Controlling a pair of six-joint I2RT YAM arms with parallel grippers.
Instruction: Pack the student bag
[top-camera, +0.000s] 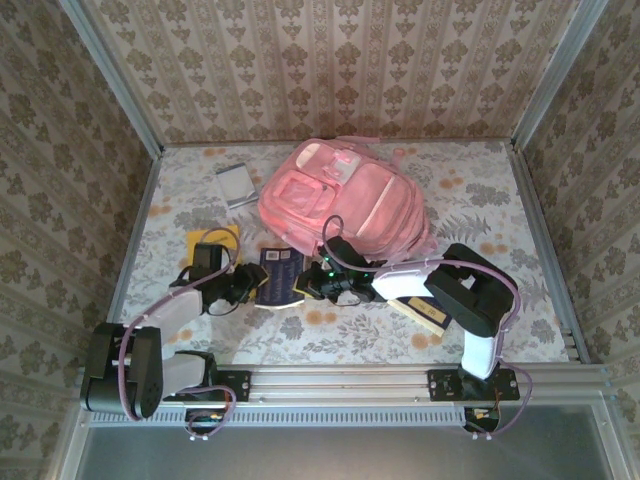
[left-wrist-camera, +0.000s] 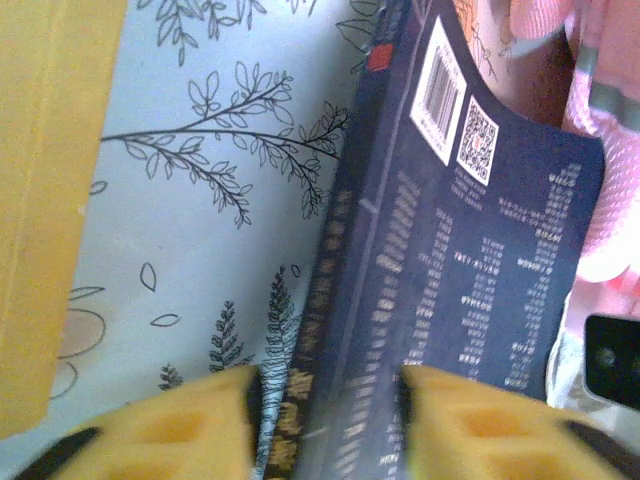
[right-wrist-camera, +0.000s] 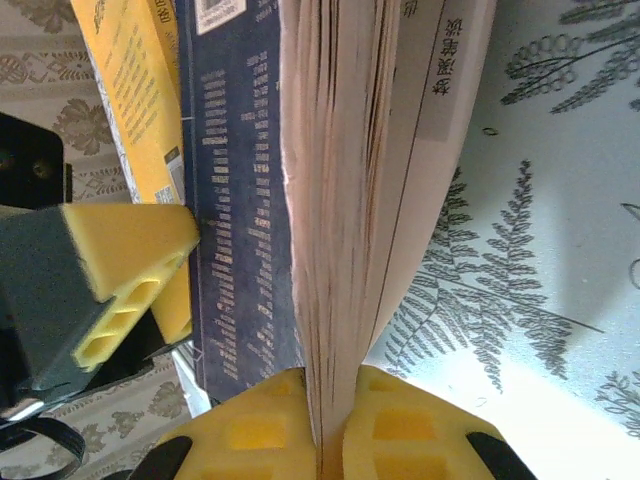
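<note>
Book (top-camera: 280, 278) pinched by closed right pincer (right-wrist-camera: 322, 420), left pincer (left-wrist-camera: 325, 420) astride it, clamp unclear; bag (top-camera: 350, 200) at 12 o'clock, likely floppy, best taken at its top edge.

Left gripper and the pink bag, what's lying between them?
A navy book. In the left wrist view it runs from the left gripper, between its fingers, up to the bag.

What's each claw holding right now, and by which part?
Right claw pinches the dark blue paperback book by its page edge; left claw straddles its spine, grip unclear.
</note>
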